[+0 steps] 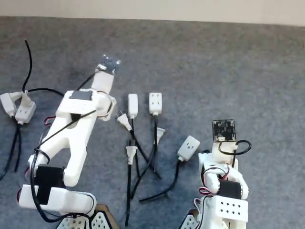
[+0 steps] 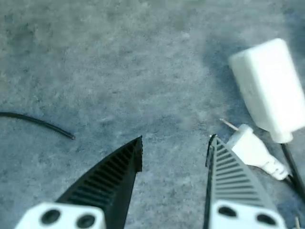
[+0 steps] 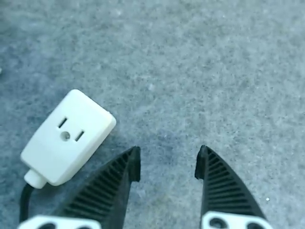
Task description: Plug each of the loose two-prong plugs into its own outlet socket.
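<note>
Because the grey carpeted table (image 1: 248, 71) gives no firm backing, any socket pushed against is likely to slide rather than take a plug. The left arm (image 1: 71, 138) carries the bigger risk. Its left gripper (image 2: 174, 143) is spread wide with nothing between the fingers. The socket block (image 2: 269, 86) lies beyond the tips and off to one side, and the nearest plug (image 2: 250, 148) sits outside the gap, just beside the outer face of one finger. Closing here would probably pinch bare carpet or knock the plug away. The right gripper (image 3: 167, 155) is likewise parted and empty, with a face-up socket (image 3: 66, 136) outside one finger. The crossed cords (image 1: 138, 167) could drag neighbouring plugs along when one is lifted. The thin prongs (image 2: 228, 125) could miss the slots if the plug is gripped askew.
</note>
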### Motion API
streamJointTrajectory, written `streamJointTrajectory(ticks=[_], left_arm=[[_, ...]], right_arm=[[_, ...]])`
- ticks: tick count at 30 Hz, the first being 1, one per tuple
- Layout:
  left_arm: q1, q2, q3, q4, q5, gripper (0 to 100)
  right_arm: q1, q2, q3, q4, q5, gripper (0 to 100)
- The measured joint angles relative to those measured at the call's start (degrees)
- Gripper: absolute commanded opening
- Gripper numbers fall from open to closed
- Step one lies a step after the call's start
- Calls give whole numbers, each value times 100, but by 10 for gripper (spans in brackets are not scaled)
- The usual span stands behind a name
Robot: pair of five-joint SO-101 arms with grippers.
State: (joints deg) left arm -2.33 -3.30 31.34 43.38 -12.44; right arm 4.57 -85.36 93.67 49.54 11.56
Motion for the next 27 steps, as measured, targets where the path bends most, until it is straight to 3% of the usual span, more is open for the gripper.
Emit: streamJointTrajectory(ticks=[8,15,19,27], left_arm=[[44,0,-457,62,659,235],[888,633,-1327,686,1213,235],[1204,1336,-1776,730,1327,235],[1178,1820,-2084,730,1327,235]], right_arm=[[0,0,70,-237,0,191],[0,-9,88,-316,-9,191],[-141,-26,88,-448,-9,191],[-158,-26,88,-466,-9,191]])
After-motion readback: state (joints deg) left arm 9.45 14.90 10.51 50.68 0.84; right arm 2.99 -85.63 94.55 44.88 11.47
